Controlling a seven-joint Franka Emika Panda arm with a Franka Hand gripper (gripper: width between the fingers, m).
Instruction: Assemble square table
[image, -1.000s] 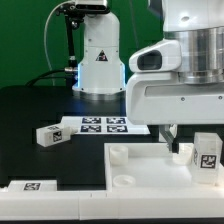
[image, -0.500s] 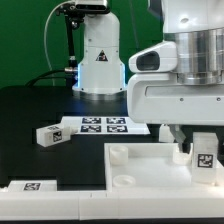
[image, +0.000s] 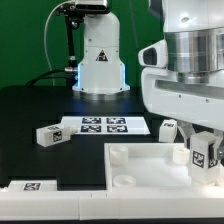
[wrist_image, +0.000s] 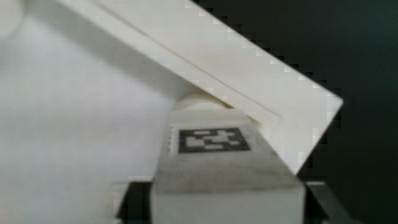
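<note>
The white tray-like tabletop (image: 150, 170) lies at the front, with round sockets showing near its corners on the exterior view's left. My gripper (image: 203, 146) is shut on a chunky white leg (image: 206, 154) with a black-and-white tag. It holds the leg at the tabletop's near corner on the exterior view's right. In the wrist view the leg (wrist_image: 217, 150) sits between the dark fingers (wrist_image: 135, 200), its far end against the inside of the raised rim corner (wrist_image: 267, 95). A second leg (image: 48, 135) lies on the black table at the exterior view's left.
The marker board (image: 105, 125) lies behind the tabletop. A small white tagged part (image: 165, 128) sits just beyond its end. A long white bar with one tag (image: 30, 186) lies at the front on the exterior view's left. The robot base (image: 98, 55) stands at the back.
The hand has turned. The held leg has twisted slightly at the same tabletop corner. The other parts have not moved.
</note>
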